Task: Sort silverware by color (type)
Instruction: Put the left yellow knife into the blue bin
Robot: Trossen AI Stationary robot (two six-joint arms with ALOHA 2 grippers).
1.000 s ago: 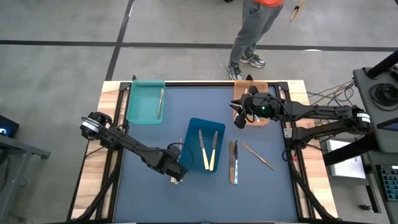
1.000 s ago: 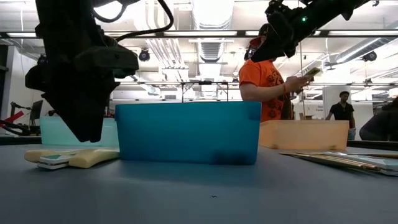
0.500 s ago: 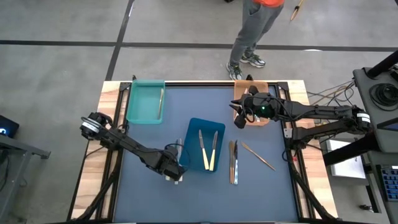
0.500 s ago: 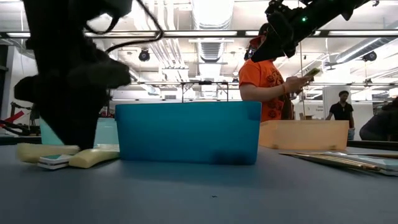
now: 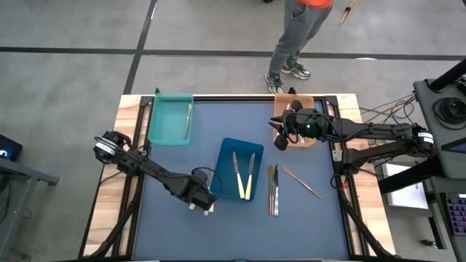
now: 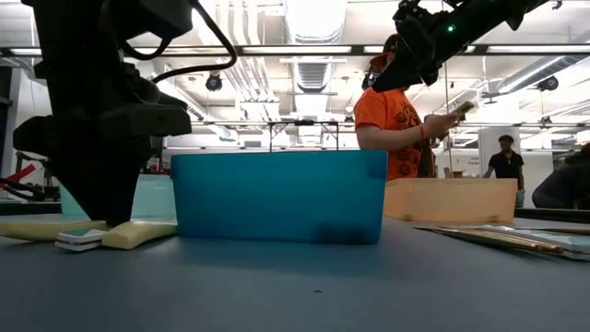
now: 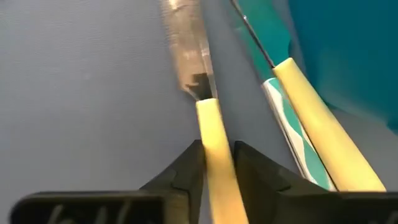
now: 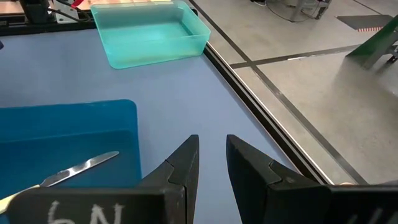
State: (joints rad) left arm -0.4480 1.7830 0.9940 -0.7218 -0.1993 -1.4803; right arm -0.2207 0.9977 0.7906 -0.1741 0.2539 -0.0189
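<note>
Our left claw (image 7: pixel 217 163) pinches a cream-handled utensil (image 7: pixel 214 149) lying on the worktop (image 5: pixel 175 164) beside the blue tray (image 5: pixel 239 171), where matching cream pieces belong. Our right claw (image 8: pixel 211 163), narrow and empty, waits above the orange tray (image 5: pixel 312 104).

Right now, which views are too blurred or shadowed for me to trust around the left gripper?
Left wrist view: the yellow handle is blurred up close, though clearly between the fingers. Low view: the left gripper is a dark backlit silhouette. High view: sharp.
</note>
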